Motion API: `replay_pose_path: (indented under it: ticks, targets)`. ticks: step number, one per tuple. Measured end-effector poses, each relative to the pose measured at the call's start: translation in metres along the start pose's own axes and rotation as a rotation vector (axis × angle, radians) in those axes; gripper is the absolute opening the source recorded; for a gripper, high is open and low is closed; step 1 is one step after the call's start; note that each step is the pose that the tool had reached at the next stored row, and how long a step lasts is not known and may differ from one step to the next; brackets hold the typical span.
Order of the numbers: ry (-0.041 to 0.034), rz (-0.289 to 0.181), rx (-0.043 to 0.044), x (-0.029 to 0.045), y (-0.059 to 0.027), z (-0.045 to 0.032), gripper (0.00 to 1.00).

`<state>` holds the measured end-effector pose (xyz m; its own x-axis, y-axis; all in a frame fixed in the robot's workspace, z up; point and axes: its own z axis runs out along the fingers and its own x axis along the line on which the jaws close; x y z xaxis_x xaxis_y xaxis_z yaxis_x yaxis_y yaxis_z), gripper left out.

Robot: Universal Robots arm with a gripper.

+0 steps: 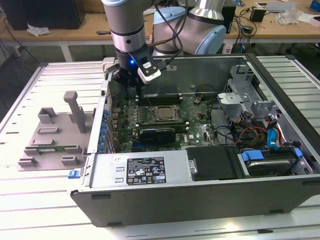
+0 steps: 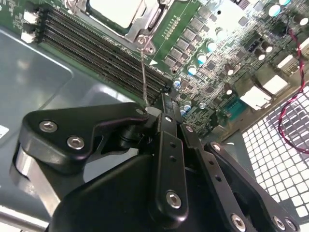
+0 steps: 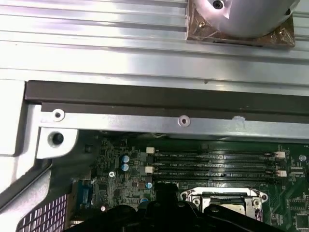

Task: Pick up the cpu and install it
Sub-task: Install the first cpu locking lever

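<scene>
Spanning the exterior view, a slatted metal table carries an open computer case lying on its side, its interior exposed. A grey robot arm reaches down into the case near its wall on the exterior view's left. Along the case's near edge lies a silver power supply. Outside the case, on the exterior view's left, a grey plastic tray with upright blocks rests on the table. The green motherboard covers the case floor beneath the arm. The black gripper hangs low over the board, just beside the memory slots and to the exterior view's left of the metal-framed socket. The gripper is closed, but whether it has hold of anything cannot be told from these views. The cpu, its pale silver top showing in the second wrist view, sits inside the socket's frame. It lies apart from the gripper, with the memory slots between them. A thin metal lever runs from the socket's corner across the slots to the gripper's tip; whether the two touch cannot be made out.
</scene>
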<state>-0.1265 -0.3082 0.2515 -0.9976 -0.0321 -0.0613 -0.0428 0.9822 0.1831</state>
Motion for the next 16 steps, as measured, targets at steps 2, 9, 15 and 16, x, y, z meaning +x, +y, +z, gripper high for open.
replay_pose_path:
  ticks: [2,9,15,16]
  targets:
    - [0.0001,0.000,-0.0008,-0.0003,-0.0001,0.0000,0.11]
    - [0.0001,0.000,-0.0006,-0.0179,-0.0038,0.0004,0.11]
    - [0.0004,0.000,-0.0007,-0.0373,-0.0086,0.0008,0.11]
    - [0.0004,0.000,-0.0007,-0.0407,-0.0094,0.0009,0.11]
